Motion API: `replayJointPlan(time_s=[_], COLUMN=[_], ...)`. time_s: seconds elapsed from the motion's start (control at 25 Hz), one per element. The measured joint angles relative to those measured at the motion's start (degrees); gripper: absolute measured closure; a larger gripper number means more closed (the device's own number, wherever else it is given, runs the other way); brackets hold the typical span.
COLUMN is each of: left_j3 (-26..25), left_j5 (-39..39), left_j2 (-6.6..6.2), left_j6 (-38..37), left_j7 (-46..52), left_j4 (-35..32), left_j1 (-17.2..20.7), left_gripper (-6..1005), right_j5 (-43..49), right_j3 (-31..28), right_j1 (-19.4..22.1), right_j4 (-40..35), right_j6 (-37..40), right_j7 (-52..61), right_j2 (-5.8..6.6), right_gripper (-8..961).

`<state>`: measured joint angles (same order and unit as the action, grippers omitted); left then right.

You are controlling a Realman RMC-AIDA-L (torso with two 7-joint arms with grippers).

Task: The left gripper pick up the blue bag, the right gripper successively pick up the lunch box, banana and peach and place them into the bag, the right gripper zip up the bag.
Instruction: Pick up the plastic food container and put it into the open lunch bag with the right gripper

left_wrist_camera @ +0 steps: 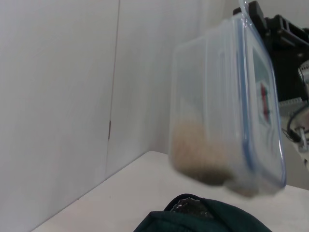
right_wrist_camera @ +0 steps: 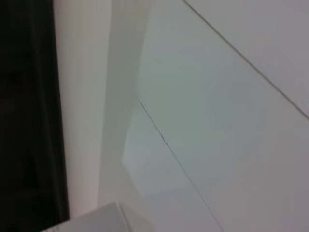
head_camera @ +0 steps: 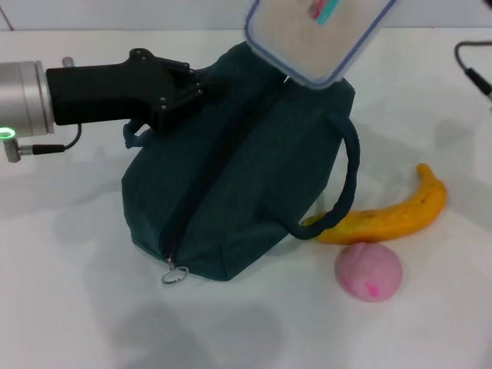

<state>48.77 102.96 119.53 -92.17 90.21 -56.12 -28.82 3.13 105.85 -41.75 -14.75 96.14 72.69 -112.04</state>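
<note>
Blue bag (head_camera: 238, 169) at frame centre, tipped, far edge pinched by left gripper (head_camera: 181, 96) from upper left, presumably to steady the mouth. Lunch box (head_camera: 315, 34) aloft at top edge, above the bag's far end; right gripper closed on it. Banana (head_camera: 392, 215) and peach (head_camera: 369, 270) at lower right, touching, with open tabletop around.

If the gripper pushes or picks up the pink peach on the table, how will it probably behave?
The peach looks round like a ball, so a push would probably send it rolling over the smooth white table. It lies close beside the banana, which may stop it on that side. Its surface looks smooth, so it may slip from the fingers.
</note>
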Motion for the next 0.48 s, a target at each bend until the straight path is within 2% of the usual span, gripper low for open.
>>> replayJointPlan(time_s=[0.24,0.48], left_j3=[0.0,0.0], left_j5=[0.6,0.8], left_j2=[-0.01,-0.09], left_j6=[1.3,3.8], left_j7=[0.0,-0.7], left_j4=[1.2,3.7], left_j1=[-0.5,-1.2], left_gripper=[943,943], right_j5=[5.6,9.6], right_j3=[0.1,0.1], right_j1=[1.8,4.6], right_j4=[0.8,1.2], right_j6=[-5.1,-7.2], right_j7=[0.3,1.0], right_j2=[-1.99,-2.5], right_gripper=[861,860])
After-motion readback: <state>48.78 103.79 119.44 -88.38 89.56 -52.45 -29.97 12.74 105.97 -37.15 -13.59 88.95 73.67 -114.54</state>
